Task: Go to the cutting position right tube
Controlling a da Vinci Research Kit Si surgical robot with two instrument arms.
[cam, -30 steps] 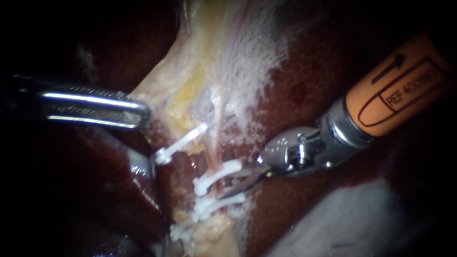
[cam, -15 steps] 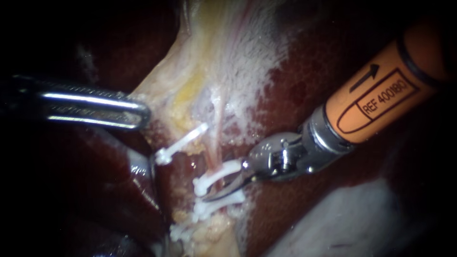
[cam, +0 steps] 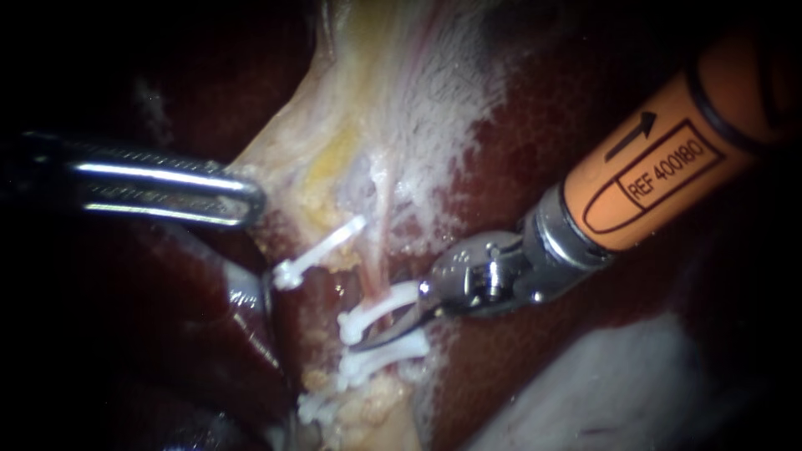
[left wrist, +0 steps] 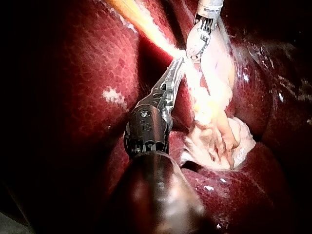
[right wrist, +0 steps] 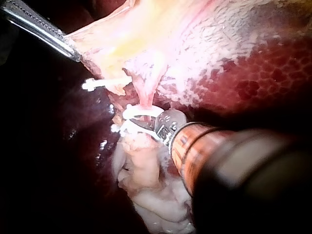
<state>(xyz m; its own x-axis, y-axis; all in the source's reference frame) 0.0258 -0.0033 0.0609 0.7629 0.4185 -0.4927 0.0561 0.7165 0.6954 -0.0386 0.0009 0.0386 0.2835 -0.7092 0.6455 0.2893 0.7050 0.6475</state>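
Note:
A pink tube (cam: 378,250) runs down from the pale gallbladder tissue (cam: 376,100) and carries two white clips, an upper clip (cam: 380,307) and a lower clip (cam: 384,357). My right instrument (cam: 380,338), with an orange shaft, comes in from the upper right. Its thin curved blades stand slightly open across the tube between those two clips, as the right wrist view (right wrist: 140,120) also shows. My left instrument (cam: 242,199) holds the gallbladder's pale edge, jaws shut on it (left wrist: 179,66). Another white clip (cam: 319,250) sits further left.
Dark red liver (cam: 535,150) surrounds the field. Yellowish fatty tissue (cam: 368,409) lies below the clips with one more white clip (cam: 316,409) at its edge. A pale grey patch (cam: 618,384) fills the lower right.
My right instrument has slid left and a little down along its shaft, bringing its blades in between the two clips on the tube. The left instrument has stayed still.

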